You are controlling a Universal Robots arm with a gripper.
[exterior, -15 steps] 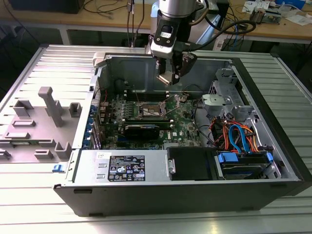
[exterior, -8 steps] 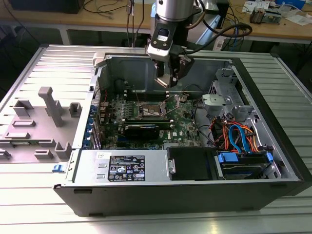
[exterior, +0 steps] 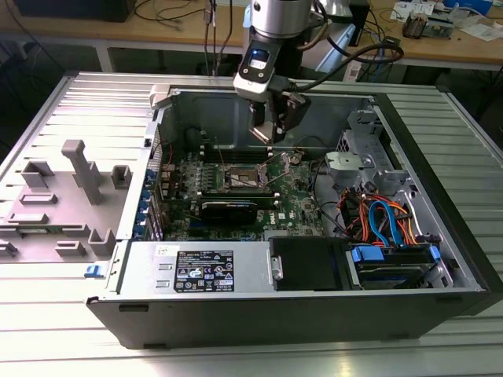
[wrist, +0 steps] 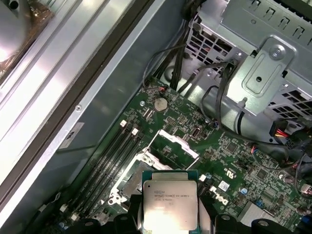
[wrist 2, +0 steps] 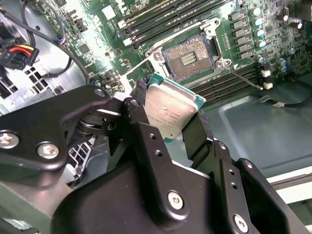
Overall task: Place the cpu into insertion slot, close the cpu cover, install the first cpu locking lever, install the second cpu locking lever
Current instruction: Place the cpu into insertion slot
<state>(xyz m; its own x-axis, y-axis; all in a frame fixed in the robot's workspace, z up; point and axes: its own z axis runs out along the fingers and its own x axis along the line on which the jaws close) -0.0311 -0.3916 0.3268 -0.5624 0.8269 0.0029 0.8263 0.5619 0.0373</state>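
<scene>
My gripper (exterior: 271,129) hangs over the open computer case and is shut on the cpu (wrist 2: 170,109), a flat silver-grey square chip held by its edges between the black fingers (wrist 2: 141,122). In the first wrist view the cpu (wrist: 169,204) sits level above the green board. The insertion slot (wrist 2: 190,58) lies below and a little beyond the chip, dark with a silvery rim and its contacts exposed. In the exterior view the insertion slot (exterior: 240,177) is below the gripper and slightly toward that view's left. The cpu cover (wrist: 176,144) stands swung up, away from the slot. A thin locking lever (wrist 2: 241,77) juts out beside the slot.
Long black memory slots (wrist 2: 161,22) flank the socket. A black card (exterior: 228,210) lies across the board nearer the front. The power supply (exterior: 204,271), a drive cage (exterior: 357,141) and coloured cables (exterior: 381,220) crowd the case. A grey fixture tray (exterior: 63,196) lies outside it.
</scene>
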